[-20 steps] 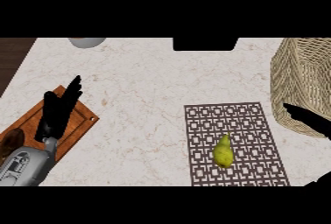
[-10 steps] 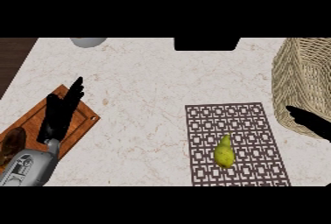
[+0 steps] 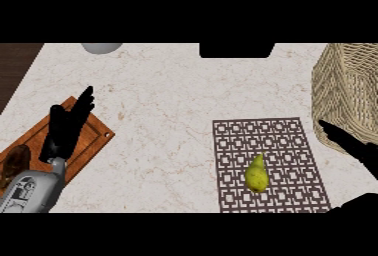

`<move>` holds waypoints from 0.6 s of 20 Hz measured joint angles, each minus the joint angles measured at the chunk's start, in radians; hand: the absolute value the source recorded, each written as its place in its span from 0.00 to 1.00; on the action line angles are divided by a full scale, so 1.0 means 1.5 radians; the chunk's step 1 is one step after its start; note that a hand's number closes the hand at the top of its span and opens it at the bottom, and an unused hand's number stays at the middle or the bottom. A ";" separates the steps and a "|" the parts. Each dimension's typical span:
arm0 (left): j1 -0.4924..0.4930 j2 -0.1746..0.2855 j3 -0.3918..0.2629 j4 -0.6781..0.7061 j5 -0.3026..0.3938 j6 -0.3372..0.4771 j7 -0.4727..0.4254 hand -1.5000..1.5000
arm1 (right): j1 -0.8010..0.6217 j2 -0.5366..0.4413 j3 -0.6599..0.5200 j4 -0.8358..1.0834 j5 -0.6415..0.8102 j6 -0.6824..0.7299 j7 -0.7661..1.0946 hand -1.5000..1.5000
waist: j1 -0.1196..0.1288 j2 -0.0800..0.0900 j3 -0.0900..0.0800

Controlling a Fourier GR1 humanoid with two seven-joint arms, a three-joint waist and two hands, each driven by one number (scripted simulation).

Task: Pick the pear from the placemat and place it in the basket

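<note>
Pear: the pear [image 3: 256, 174] is lying on the placemat [image 3: 288, 137], toward the tabletop's [image 3: 162, 105] near edge and right of its middle, with its stem pointing to the far edge. Nothing is touching it, so the pick is not yet made.
Right hand: the right hand [image 3: 345, 141] is hanging by the right edge, between basket and placemat. Its fingers are stretched straight and carrying nothing. It is probably lining up on the pear, which is lying apart to its left.
Left hand: the left hand [image 3: 66, 127] is resting over the cutting board [image 3: 94, 142] at the left edge, fingers straight and empty, seemingly parked clear of the work.
Basket: the basket [image 3: 347, 85] is standing at the right edge, showing its woven wall and part of its inside. The part of its inside in view is empty; the rest I cannot tell.
Cutting board: it is carrying a brown item [image 3: 15, 160] too unclear to name.
</note>
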State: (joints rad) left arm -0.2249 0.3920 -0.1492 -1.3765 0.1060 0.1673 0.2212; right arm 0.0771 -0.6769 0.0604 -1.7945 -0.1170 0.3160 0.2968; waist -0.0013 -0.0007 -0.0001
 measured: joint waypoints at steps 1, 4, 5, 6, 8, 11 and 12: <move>-0.004 -0.005 0.006 0.012 -0.006 -0.004 -0.008 0.50 | -0.002 0.010 0.000 0.010 0.011 0.007 -0.005 0.00 | 0.000 0.000 0.000; -0.007 -0.019 0.017 0.023 -0.020 -0.011 -0.015 0.50 | -0.011 0.056 0.019 0.041 0.057 0.005 -0.023 0.00 | 0.000 0.000 0.000; -0.013 -0.024 0.021 0.035 -0.025 -0.013 -0.022 0.50 | -0.017 0.070 0.023 0.059 0.069 0.005 -0.034 0.00 | 0.000 0.001 0.000; -0.013 -0.026 0.022 0.023 -0.029 -0.014 -0.008 0.50 | -0.019 0.082 0.027 0.069 0.081 0.006 -0.041 0.00 | 0.001 0.001 0.000; -0.009 -0.032 0.029 0.011 -0.037 -0.021 0.002 0.50 | -0.025 0.104 0.028 0.077 0.099 0.012 -0.040 0.00 | 0.001 0.000 0.000; -0.008 -0.048 0.038 0.015 -0.054 -0.028 0.001 0.50 | -0.033 0.134 0.027 0.095 0.130 0.017 -0.046 0.00 | 0.001 0.000 0.000; -0.010 -0.055 0.040 0.015 -0.059 -0.030 0.006 0.50 | -0.038 0.142 0.026 0.109 0.142 0.019 -0.056 0.00 | 0.001 0.000 0.000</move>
State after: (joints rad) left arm -0.2406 0.3102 -0.0892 -1.3543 0.0170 0.1224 0.2306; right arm 0.0203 -0.4646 0.0992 -1.6308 0.0962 0.3447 0.2129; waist -0.0005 -0.0001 0.0001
